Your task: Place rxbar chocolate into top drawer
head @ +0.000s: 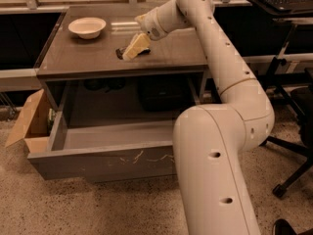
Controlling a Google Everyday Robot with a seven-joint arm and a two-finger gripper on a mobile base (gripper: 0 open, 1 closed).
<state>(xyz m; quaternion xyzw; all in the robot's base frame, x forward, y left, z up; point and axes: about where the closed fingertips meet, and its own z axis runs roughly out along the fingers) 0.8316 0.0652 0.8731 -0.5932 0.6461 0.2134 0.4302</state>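
As we can't tell the end effector's grip atop the rxbar chocolate [119, 53], right of the bowl [87, 27], let's verify before lifting.

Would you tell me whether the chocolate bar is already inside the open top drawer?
No, the chocolate bar lies on the tabletop, with the gripper down over it, above the open top drawer.

white bowl [87, 27] on table [168, 53], cardboard box [28, 124] beside
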